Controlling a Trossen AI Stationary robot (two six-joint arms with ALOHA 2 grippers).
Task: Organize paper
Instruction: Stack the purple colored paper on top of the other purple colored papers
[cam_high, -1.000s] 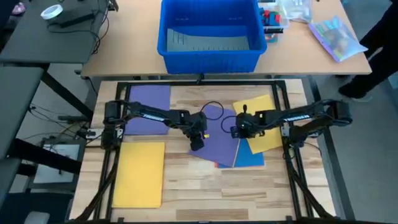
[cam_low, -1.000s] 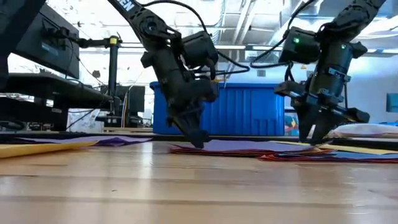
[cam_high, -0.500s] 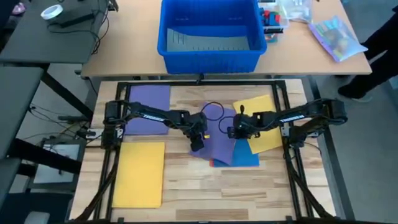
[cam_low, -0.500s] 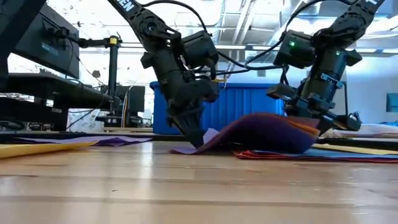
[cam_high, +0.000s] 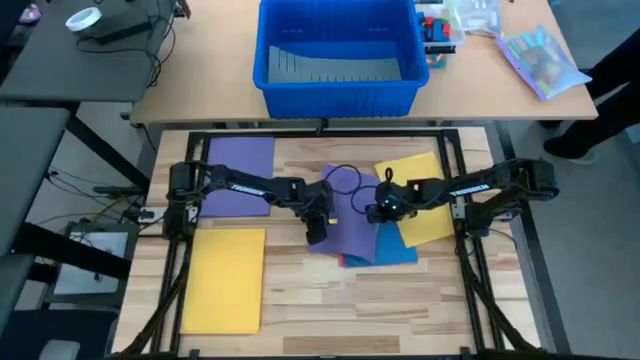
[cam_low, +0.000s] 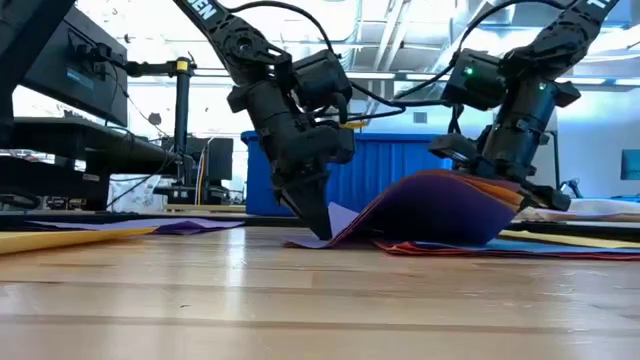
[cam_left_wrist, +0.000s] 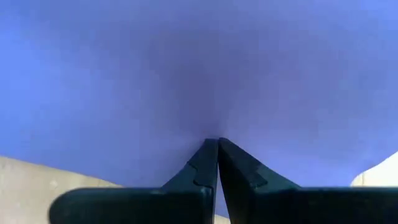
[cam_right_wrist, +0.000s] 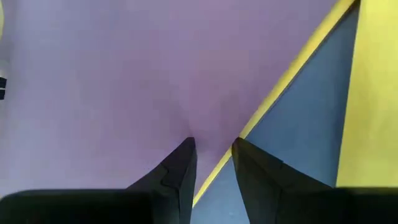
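At mid-counter, the left pincer (cam_low: 322, 228), pressed together, is planted on a purple sheet (cam_high: 350, 222), which bulges up toward the slightly spread right pincer (cam_high: 374, 212) at its other edge. Blue (cam_high: 398, 247) and red (cam_high: 346, 261) sheets lie beneath. Two yellow sheets (cam_high: 224, 277) (cam_high: 425, 200) and a second purple one (cam_high: 240, 172) are counted nearby.

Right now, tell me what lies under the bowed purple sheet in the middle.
Under the purple sheet, a blue sheet and a red sheet's edge show, beside a yellow sheet. Both the left gripper and right gripper touch it. How much more is stacked beneath is hidden.
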